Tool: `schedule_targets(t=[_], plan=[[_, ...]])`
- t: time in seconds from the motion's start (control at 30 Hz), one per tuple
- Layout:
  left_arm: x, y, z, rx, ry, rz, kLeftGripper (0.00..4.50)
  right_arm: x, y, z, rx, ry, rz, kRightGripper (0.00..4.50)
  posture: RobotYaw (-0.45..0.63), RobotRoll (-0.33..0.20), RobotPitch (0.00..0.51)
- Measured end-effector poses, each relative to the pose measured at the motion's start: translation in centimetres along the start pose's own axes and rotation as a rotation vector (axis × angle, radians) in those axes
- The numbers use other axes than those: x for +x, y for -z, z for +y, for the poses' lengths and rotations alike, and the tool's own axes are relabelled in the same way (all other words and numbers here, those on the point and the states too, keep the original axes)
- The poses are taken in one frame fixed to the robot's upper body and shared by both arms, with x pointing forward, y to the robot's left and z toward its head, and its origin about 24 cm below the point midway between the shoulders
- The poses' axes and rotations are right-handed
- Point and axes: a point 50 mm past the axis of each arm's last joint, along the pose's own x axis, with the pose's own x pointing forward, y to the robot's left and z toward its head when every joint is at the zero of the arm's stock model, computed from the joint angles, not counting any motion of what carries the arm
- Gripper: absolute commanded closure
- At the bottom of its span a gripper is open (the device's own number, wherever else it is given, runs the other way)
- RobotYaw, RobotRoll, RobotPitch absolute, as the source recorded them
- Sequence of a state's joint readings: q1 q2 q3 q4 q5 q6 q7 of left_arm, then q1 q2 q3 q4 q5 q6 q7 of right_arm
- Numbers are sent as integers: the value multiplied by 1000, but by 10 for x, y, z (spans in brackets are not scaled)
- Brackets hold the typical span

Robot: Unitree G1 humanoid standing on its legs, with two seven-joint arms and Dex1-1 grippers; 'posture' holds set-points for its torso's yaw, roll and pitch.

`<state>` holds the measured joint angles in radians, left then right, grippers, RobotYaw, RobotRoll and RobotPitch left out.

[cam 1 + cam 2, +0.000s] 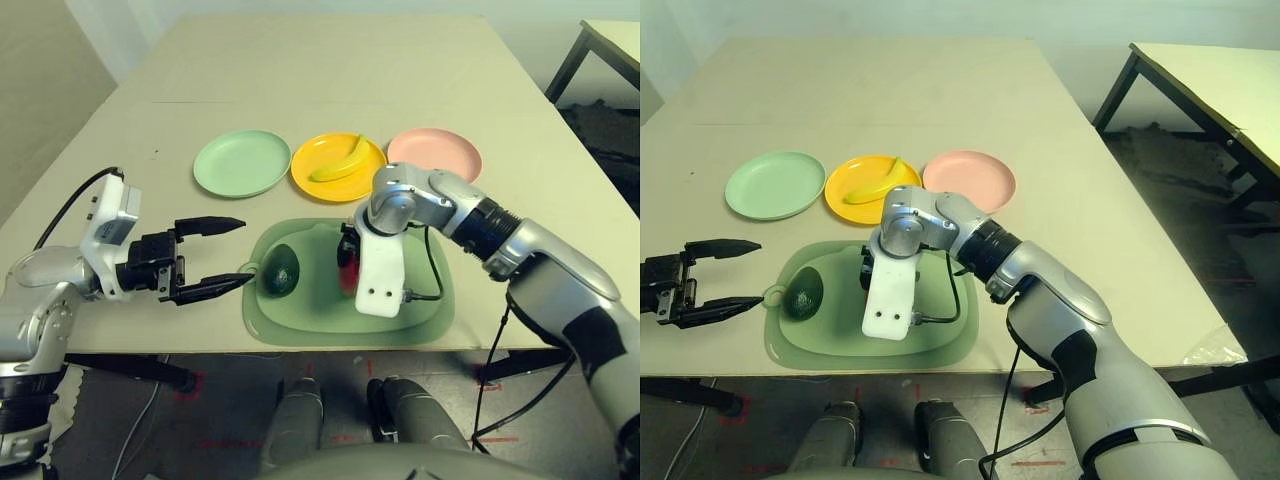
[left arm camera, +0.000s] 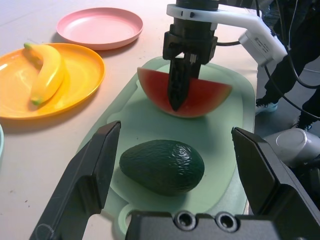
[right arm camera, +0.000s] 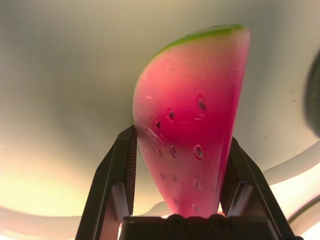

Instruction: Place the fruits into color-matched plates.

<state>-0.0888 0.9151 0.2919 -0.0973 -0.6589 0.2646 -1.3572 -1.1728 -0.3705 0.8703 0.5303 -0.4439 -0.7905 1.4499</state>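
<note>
A red watermelon wedge [image 2: 205,97] with green rind stands on a large green mat [image 1: 420,310], and my right gripper [image 3: 181,139] is shut on it from above, one finger on each flat side. The dark green avocado [image 1: 281,270] lies on the mat's left part. My left gripper [image 1: 245,252] hovers open just left of the mat, its fingers pointing at the avocado without touching it. The yellow banana [image 1: 340,162] lies in the yellow plate [image 1: 305,172]. The mint green plate [image 1: 242,163] and the pink plate [image 1: 435,153] hold nothing.
The three plates stand in a row just behind the mat. The mat lies close to the table's front edge [image 1: 200,352]. A black cable [image 1: 432,268] runs from my right wrist over the mat. A second table [image 1: 1210,85] stands at the back right.
</note>
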Motion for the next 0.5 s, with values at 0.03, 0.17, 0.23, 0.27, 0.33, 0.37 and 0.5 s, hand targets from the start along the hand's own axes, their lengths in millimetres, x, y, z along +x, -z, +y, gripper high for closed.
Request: schedule_targets(t=[0.03,0.17,0.23,0.27,0.33,0.37,0.5], plan=[[0,0,0,0,1,-1,0,-2,3,2,20,-3,5,2265,84,0,129],[4,0,2,2,-2,-13,0,-17,21,13,127,17,39,2265,84,0,129],[6,2,2,0,-3,-11,0,-22,27,18,172,30,48,2265,73,0,126],[8,2,2,0,-4,-13,0,-23,30,19,192,33,48,2265,74,0,125],[14,1,0,8,4,-24,0,-23,37,21,255,53,49,2265,73,0,126],[18,0,0,15,5,-33,0,-25,42,21,284,67,62,2265,71,0,126],[26,-4,-2,20,2,-44,0,-48,65,20,390,153,173,2265,70,0,127]])
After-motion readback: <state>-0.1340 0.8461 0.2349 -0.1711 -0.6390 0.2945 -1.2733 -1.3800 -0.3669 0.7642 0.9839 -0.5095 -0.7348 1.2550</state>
